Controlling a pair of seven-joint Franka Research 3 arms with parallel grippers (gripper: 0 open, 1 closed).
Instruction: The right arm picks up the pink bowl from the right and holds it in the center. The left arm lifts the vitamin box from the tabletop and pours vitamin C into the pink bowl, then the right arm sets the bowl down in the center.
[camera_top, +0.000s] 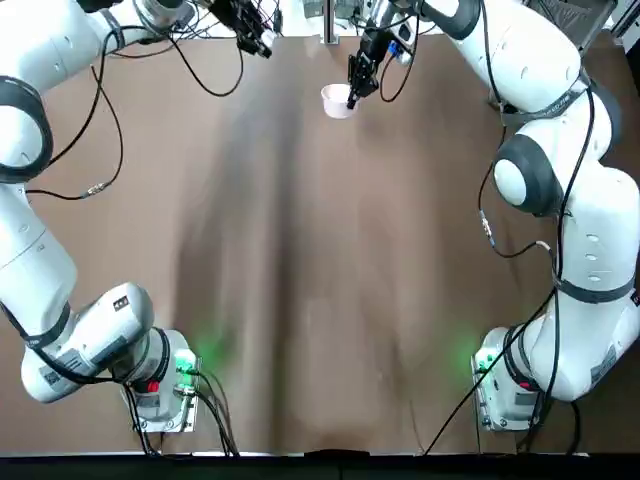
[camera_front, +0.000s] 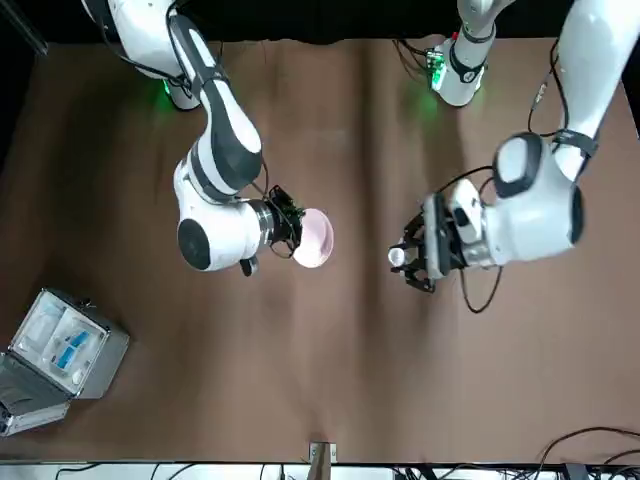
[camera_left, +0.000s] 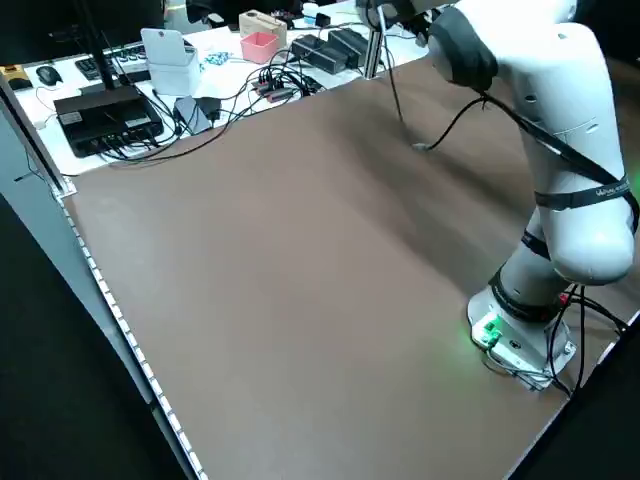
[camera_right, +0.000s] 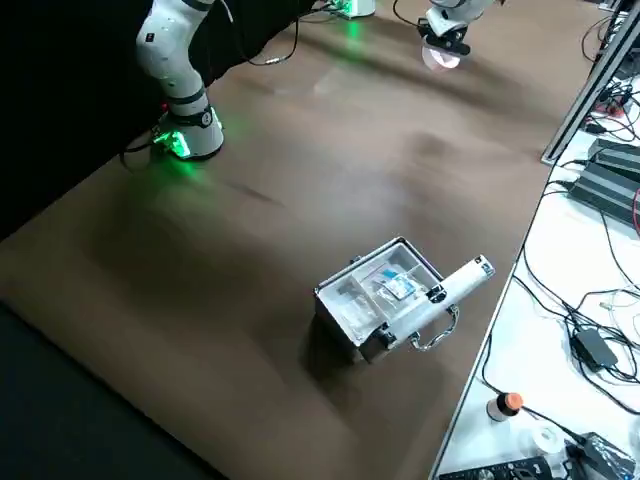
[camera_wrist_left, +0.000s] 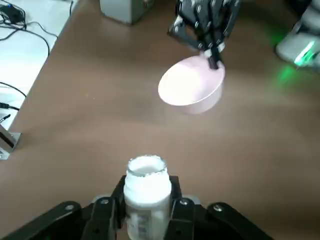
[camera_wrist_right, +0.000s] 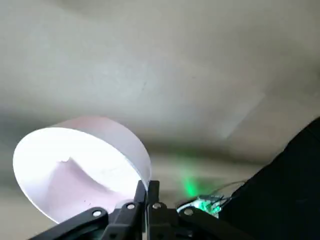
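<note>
Right gripper (camera_front: 291, 232): pinches pink bowl (camera_front: 314, 238) by its rim, raised above table (camera_front: 330, 370) centre.
Left gripper (camera_wrist_left: 146, 202): clamps vitamin box (camera_wrist_left: 146, 187) upright, near the bowl.
Front view: grey metal case (camera_front: 55, 350) open.

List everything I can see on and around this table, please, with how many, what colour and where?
pink bowl: one, pale pink with a whitish inside, held by its rim above the middle of the table.
vitamin box: one, small white open-topped container, held off the table, apart from the bowl.
metal case: one, grey, lid open, blue-white contents, on the table's right side near its far edge.
tabletop: one, brown, faintly creased.
side benches: cables, black devices and a small pink box.
right gripper: shut on the bowl's rim.
left gripper: shut on the vitamin box.
</note>
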